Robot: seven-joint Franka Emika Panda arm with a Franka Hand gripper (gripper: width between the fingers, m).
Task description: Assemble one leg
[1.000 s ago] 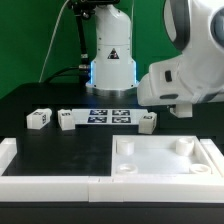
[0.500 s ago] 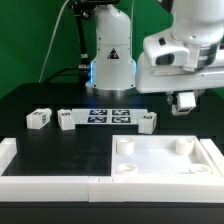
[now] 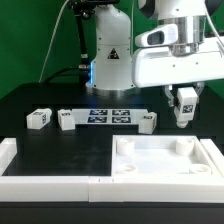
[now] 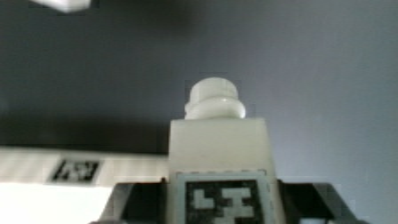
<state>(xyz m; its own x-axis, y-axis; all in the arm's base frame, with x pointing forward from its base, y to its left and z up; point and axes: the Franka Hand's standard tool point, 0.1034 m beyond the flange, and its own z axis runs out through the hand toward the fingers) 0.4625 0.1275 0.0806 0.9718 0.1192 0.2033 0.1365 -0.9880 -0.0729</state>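
My gripper (image 3: 185, 100) is shut on a leg (image 3: 183, 114), a small white post with a black-and-white tag. It holds the leg upright in the air at the exterior view's right, above the table behind the large white tray-like piece (image 3: 165, 160). In the wrist view the leg (image 4: 222, 140) stands between the dark fingers (image 4: 139, 205), its round peg end pointing away from the gripper (image 4: 222, 208) and its tag facing the camera. Three more legs lie on the table: two at the left (image 3: 39, 119) (image 3: 67, 120) and one by the tray's far edge (image 3: 148, 121).
The marker board (image 3: 110, 116) lies in front of the robot base (image 3: 112, 65). A white U-shaped rail (image 3: 50, 180) runs along the table's front, left and right edges. The tray-like piece has round corner sockets (image 3: 180, 146).
The arm has risen a little and turned upright. The gripper with the leg in it now hangs in full view above the table.
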